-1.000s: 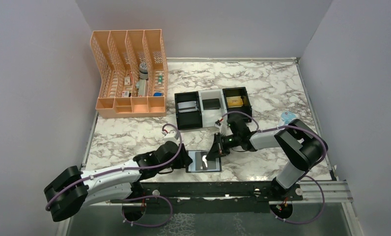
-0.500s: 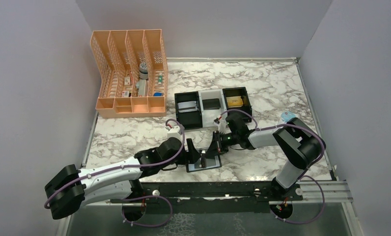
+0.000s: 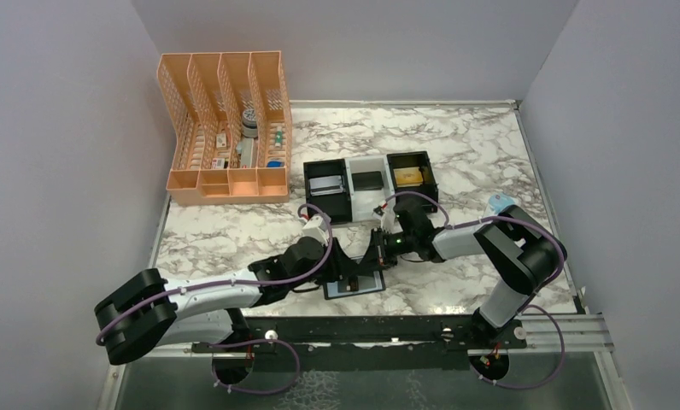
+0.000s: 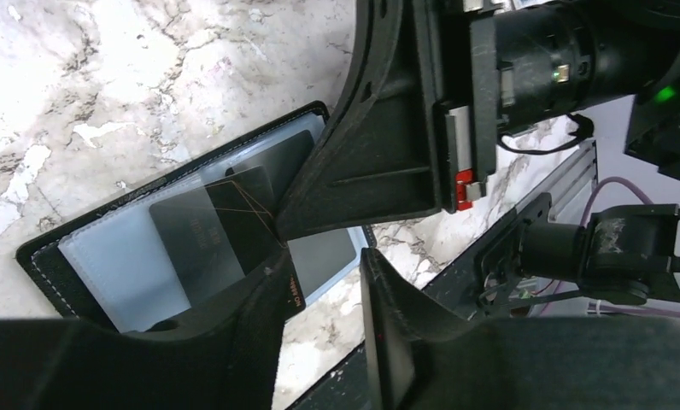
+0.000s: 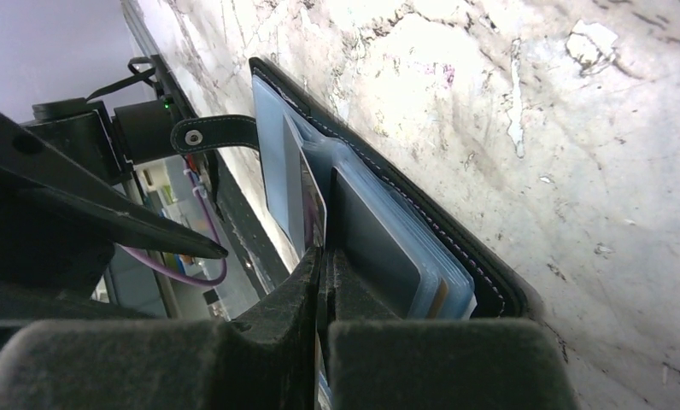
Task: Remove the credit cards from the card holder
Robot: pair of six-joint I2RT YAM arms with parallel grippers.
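Observation:
The card holder [image 3: 364, 285] lies open near the table's front edge, its blue-grey lining up. It also shows in the left wrist view [image 4: 89, 256] and the right wrist view [image 5: 490, 286]. My right gripper [image 3: 378, 260] is shut on the edge of a dark grey credit card [image 4: 213, 226] that sticks partly out of a sleeve; the card appears edge-on between its fingers in the right wrist view [image 5: 313, 205]. My left gripper [image 3: 347, 272] is open, low over the wallet's left half, its fingers touching nothing. The snap tab [image 5: 221, 132] hangs free.
Three square trays, black [image 3: 326, 190], white [image 3: 366, 180] and black [image 3: 412, 175], stand just behind the wallet. A peach file organiser [image 3: 225, 128] is at the back left. The black front rail [image 3: 362, 329] runs close under the wallet.
My left arm has reached right and forward, bringing its open gripper over the wallet's left half. The right gripper has stayed shut at the wallet's right side.

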